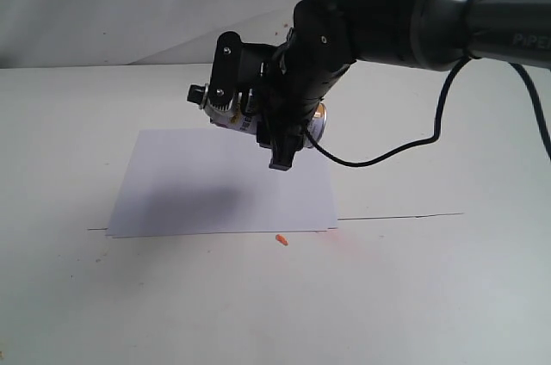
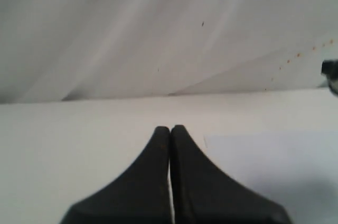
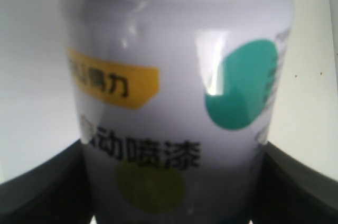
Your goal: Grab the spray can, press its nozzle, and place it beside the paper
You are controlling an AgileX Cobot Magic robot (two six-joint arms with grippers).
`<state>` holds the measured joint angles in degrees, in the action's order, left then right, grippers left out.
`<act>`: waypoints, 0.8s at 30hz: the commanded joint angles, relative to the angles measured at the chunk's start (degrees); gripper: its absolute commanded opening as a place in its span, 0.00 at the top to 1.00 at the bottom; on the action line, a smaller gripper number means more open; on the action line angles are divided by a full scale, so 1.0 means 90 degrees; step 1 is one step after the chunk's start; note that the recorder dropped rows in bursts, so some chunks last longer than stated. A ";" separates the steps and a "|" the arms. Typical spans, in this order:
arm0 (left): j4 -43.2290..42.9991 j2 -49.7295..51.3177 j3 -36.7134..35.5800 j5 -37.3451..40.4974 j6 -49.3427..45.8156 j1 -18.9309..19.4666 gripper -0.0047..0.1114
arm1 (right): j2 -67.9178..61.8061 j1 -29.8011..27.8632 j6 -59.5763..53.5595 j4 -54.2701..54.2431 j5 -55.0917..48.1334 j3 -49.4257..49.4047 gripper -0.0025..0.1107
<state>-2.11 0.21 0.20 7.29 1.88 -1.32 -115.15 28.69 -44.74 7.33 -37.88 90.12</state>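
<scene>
**Spray can held up over the paper**

The small round spray can (image 3: 174,102) fills the right wrist view, very close to the camera. Its label is white with a yellow tag, a green spot, a yellow-green spot and black letters, and a silver rim shows at one end. The right claw (image 3: 174,195) is closed on the can, with one black finger (image 3: 42,187) on each side of it.

In the exterior view the right claw (image 1: 258,115) holds the spray can (image 1: 225,108) up in the air. The can lies on its side. Its little black nozzle (image 1: 197,93) points to the left of the view. Nothing is touching the nozzle.

The flat white sheet of paper (image 1: 215,184) lies on the white table (image 1: 430,296), right under the can. The can's dark shadow falls on the paper. A tiny orange bit (image 1: 281,239) lies on the table just in front of the paper.

In the left wrist view the left claw (image 2: 170,134) is closed with nothing in it. Its two black fingers touch each other. It sits well back from the paper (image 2: 269,166).
</scene>
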 commanded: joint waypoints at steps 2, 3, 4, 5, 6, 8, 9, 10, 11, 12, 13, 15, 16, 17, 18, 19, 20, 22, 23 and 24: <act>0.0235 -0.0024 -0.0022 -0.1372 -0.0045 -0.0032 0.96 | 0.0088 -0.0025 -0.0006 -0.0178 0.0127 0.0075 0.98; 0.0235 -0.0024 -0.0022 -0.1626 -0.0105 -0.0032 0.96 | 0.0088 -0.0025 -0.0006 -0.0229 0.0139 0.0075 0.98; 0.0274 -0.0024 -0.0022 -0.1857 -0.0097 -0.0032 0.96 | 0.0088 -0.0025 -0.0006 -0.0265 0.0153 0.0075 0.98; 0.0345 -0.0024 -0.0022 -0.2060 0.0057 -0.0032 0.96 | 0.0088 -0.0025 -0.0006 -0.0297 0.0170 0.0075 0.98; 0.0691 -0.0024 -0.0022 -0.2110 0.0506 -0.0032 0.96 | 0.0088 -0.0025 -0.0006 -0.0297 0.0170 0.0075 0.98; 0.1643 -0.0024 0.0063 -0.1736 0.0614 -0.0032 0.96 | 0.0088 -0.0025 0.0008 -0.0309 0.0170 0.0075 0.98; 0.1801 0.0058 0.0184 -0.1503 0.0602 -0.0032 0.96 | 0.0088 -0.0025 0.0008 -0.0345 0.0158 0.0075 0.98; 0.1802 0.0203 0.0334 -0.1300 0.0602 -0.0032 0.96 | 0.0088 -0.0025 0.0008 -0.0405 0.0158 0.0075 0.98; 0.1802 0.0348 0.0521 -0.1145 0.0602 -0.0032 0.96 | 0.0088 -0.0025 0.0008 -0.0437 0.0158 0.0075 0.98; 0.1802 0.0562 0.0738 -0.0963 0.0602 -0.0032 0.96 | 0.0088 -0.0025 0.0008 -0.0449 0.0158 0.0075 0.98; 0.1802 0.0808 0.0984 -0.0810 0.0602 -0.0032 0.96 | 0.0088 -0.0025 0.0023 -0.0463 0.0158 0.0075 0.98; 0.1802 0.1408 0.1541 -0.0503 0.0602 -0.0032 0.96 | 0.0088 -0.0025 0.0024 -0.0560 0.0158 0.0075 0.98; 0.1802 0.1685 0.1780 -0.0351 0.0602 -0.0032 0.96 | 0.0088 -0.0025 0.0024 -0.0589 0.0158 0.0075 0.98; 0.1802 0.2072 0.2025 -0.0238 0.0602 -0.0032 0.96 | 0.0088 -0.0025 0.0024 -0.0603 0.0158 0.0075 0.98; 0.1802 0.2486 0.2402 -0.0052 0.0602 -0.0032 0.96 | 0.0088 -0.0025 0.0024 -0.0603 0.0158 0.0075 0.98; 0.1802 0.2927 0.2661 0.0089 0.0602 -0.0032 0.96 | 0.0088 -0.0025 0.0024 -0.0603 0.0158 0.0075 0.98; 0.1802 0.3297 0.2984 0.0256 0.0602 -0.0032 0.96 | 0.0088 -0.0025 0.0024 -0.0604 0.0169 0.0075 0.98; 0.1802 0.4228 0.3648 0.0836 0.0602 -0.0032 0.96 | 0.0088 -0.0025 0.0024 -0.0532 0.0178 0.0075 0.98; 0.1822 0.4593 0.3913 0.1213 0.0602 -0.0032 0.96 | 0.0088 -0.0025 0.0024 -0.0532 0.0178 0.0075 0.98; 0.1867 0.5112 0.4297 0.1617 0.0602 -0.0032 0.96 | 0.0088 -0.0025 0.0024 -0.0532 0.0178 0.0075 0.98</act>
<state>13.73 37.17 32.37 13.39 6.70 -1.32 -115.15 28.69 -44.74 2.58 -37.88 90.12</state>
